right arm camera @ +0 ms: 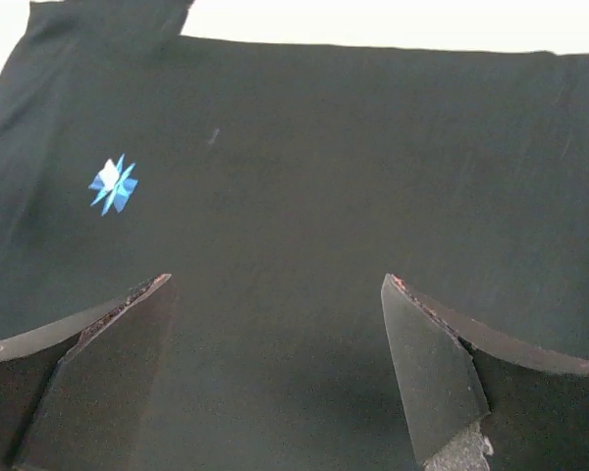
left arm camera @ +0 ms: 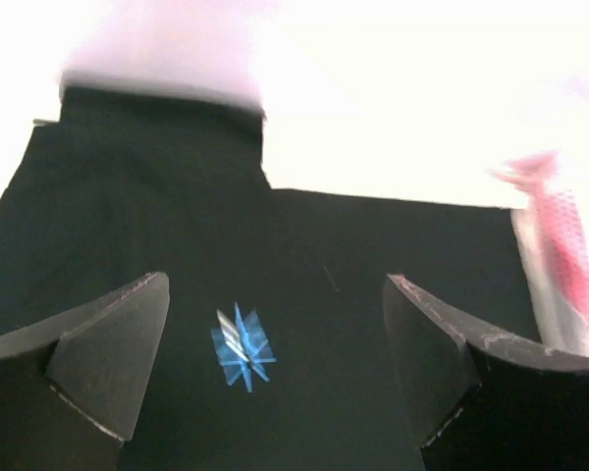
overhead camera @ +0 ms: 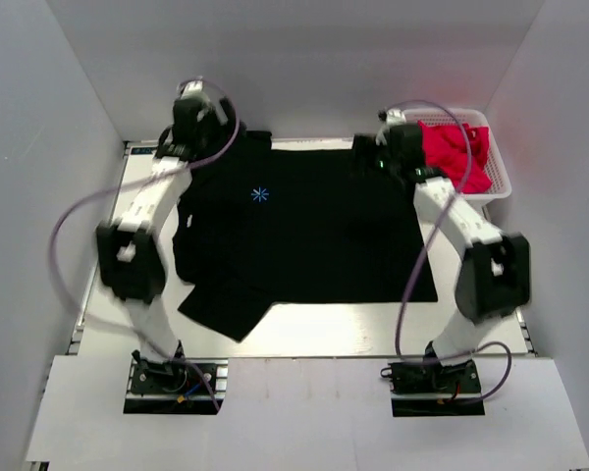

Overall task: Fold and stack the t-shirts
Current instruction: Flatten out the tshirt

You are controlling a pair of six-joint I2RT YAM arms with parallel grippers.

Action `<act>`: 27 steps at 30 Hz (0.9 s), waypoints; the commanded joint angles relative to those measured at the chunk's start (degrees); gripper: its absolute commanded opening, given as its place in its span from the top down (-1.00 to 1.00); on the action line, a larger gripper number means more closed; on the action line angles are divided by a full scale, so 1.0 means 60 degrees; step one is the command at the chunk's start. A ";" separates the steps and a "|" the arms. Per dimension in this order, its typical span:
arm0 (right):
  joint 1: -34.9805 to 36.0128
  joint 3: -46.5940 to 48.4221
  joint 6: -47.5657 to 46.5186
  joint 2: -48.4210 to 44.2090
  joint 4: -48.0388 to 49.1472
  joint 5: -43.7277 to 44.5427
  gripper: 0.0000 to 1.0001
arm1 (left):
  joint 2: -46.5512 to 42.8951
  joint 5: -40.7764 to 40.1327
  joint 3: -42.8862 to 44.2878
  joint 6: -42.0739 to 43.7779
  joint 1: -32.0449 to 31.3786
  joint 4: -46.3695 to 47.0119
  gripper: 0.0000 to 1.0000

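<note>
Black shirt [overhead camera: 314, 235] lay flat beneath the left gripper [left arm camera: 275, 285] and right gripper [right arm camera: 275, 280] (both spread wide, gripping nothing).

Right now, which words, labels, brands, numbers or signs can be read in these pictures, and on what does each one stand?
No words, brands or numbers can be read in any view.
The only sign is a light-blue starburst print on the chest of the black t-shirt; it has no letters.

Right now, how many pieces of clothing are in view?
2: a black t-shirt spread flat across the table, and red cloth bunched in the white basket at the far right. More may lie hidden under the red one.
</note>
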 commanded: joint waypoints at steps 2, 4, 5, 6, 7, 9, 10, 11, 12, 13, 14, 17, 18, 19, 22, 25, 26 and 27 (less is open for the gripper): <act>-0.0035 -0.3586 0.1263 -0.1725 0.0511 -0.0447 -0.81 | -0.4363 -0.0218 -0.4700 -0.1473 -0.0387 -0.0912 -1.00; -0.0020 -0.4137 0.1585 -0.2358 0.0497 -0.0419 -0.81 | -0.6568 -0.0103 -0.7285 -0.2364 -0.0490 -0.0911 -1.00; -0.0020 -0.4647 0.1733 -0.2911 0.0482 -0.0404 -0.81 | -0.7235 -0.0101 -0.8042 -0.2689 -0.0592 -0.0911 -1.00; -0.0049 -0.5131 0.1836 -0.3090 0.0554 -0.0433 -0.81 | -0.7850 0.0073 -0.9297 -0.2968 -0.0593 -0.0911 -1.00; -0.0020 -0.5339 0.1909 -0.3280 0.0671 -0.0506 -0.81 | -0.8393 0.0263 -0.9759 -0.3347 -0.0680 -0.1186 -1.00; -0.0064 -0.6028 0.2246 -0.3748 0.0978 -0.0594 -0.81 | -0.9640 0.0352 -1.0622 -0.3527 -0.0769 -0.1597 -1.00; -0.0064 -0.6160 0.2261 -0.3853 0.0994 -0.0551 -0.81 | -0.9919 0.0208 -1.0816 -0.3875 -0.0856 -0.2165 -1.00; -0.0049 -0.6306 0.2262 -0.3999 0.0994 -0.0522 -0.81 | -1.0343 0.0047 -1.1006 -0.4024 -0.0856 -0.2359 -1.00; -0.0049 -0.6336 0.2262 -0.4015 0.0936 -0.0579 -0.81 | -1.0463 -0.0056 -1.1429 -0.4127 -0.0943 -0.2361 -1.00; -0.0035 -0.6380 0.2247 -0.4058 0.0994 -0.0623 -0.81 | -1.0551 -0.0333 -1.1636 -0.4418 -0.0944 -0.2448 -1.00; -0.0049 -0.6497 0.2290 -0.4088 0.0994 -0.0696 -0.81 | -1.0552 -0.0336 -1.1827 -0.4420 -0.0944 -0.2318 -1.00; -0.0049 -0.6687 0.2335 -0.4103 0.1097 -0.1019 -0.81 | -1.0144 -0.0906 -1.2588 -0.4771 -0.1032 -0.2142 -1.00; -0.0064 -0.6703 0.2349 -0.4132 0.1082 -0.1019 -0.81 | -0.9910 -0.1023 -1.2590 -0.4932 -0.1119 -0.2228 -1.00; -0.0064 -0.6877 0.2364 -0.4132 0.1082 -0.1034 -0.81 | -0.9429 -0.1024 -1.2677 -0.4933 -0.1120 -0.2229 -1.00; -0.0078 -0.7170 0.2466 -0.4219 0.1126 -0.0976 -0.81 | -0.8708 -0.1580 -1.2678 -0.5605 -0.1223 -0.2974 -1.00; -0.0064 -0.7449 0.2525 -0.4293 0.1141 -0.0947 -0.81 | -0.8107 -0.1480 -1.2590 -0.6324 -0.1311 -0.4349 -1.00; -0.0107 -0.7508 0.2569 -0.4351 0.1083 -0.0917 -0.81 | -0.8106 -0.1478 -1.2300 -0.6658 -0.1398 -0.5281 -1.00; -0.0064 -0.7552 0.2569 -0.4352 0.1097 -0.0902 -0.81 | -0.8106 -0.1348 -1.2298 -0.6807 -0.1398 -0.5639 -1.00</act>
